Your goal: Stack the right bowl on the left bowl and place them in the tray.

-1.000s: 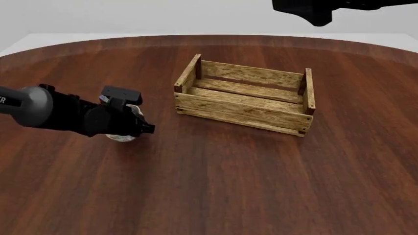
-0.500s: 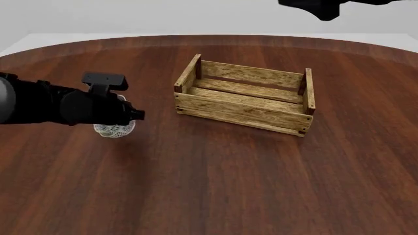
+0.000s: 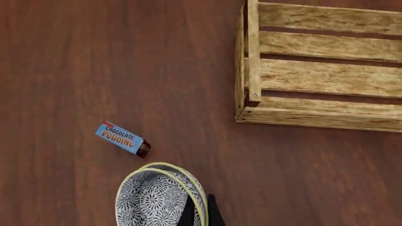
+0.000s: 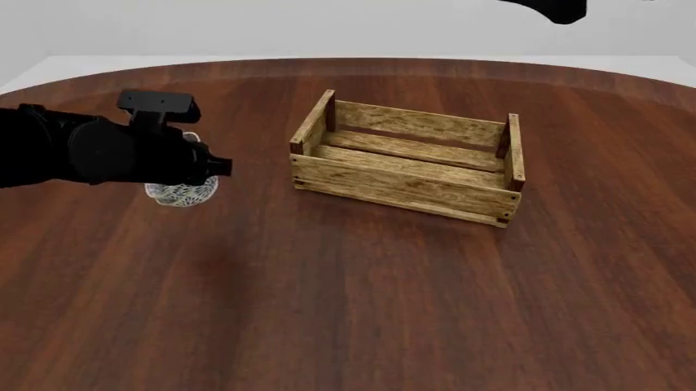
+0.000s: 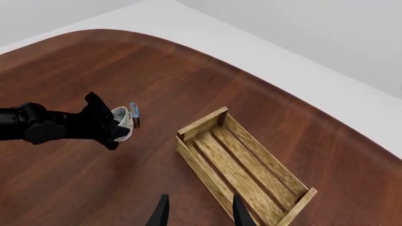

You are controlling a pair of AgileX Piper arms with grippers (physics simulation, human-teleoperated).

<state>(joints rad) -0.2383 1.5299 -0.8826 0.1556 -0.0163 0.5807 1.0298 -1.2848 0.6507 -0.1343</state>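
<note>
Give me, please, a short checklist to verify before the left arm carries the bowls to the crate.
1. Bowls nested: ok. The stacked bowls show two rims, one inside the other.
2. Grip: ok. The left gripper has one of its fingers across the rim.
3. Tray free: ok. Only bare slats show inside the tray.
4. Path: ok. The pudding box lies on the table, to the side of the line toward the tray.
5. Other arm: ok. The right gripper is open, holds nothing and is away from the bowls.
6. Height over the tray wall: cannot tell from these views.
</note>
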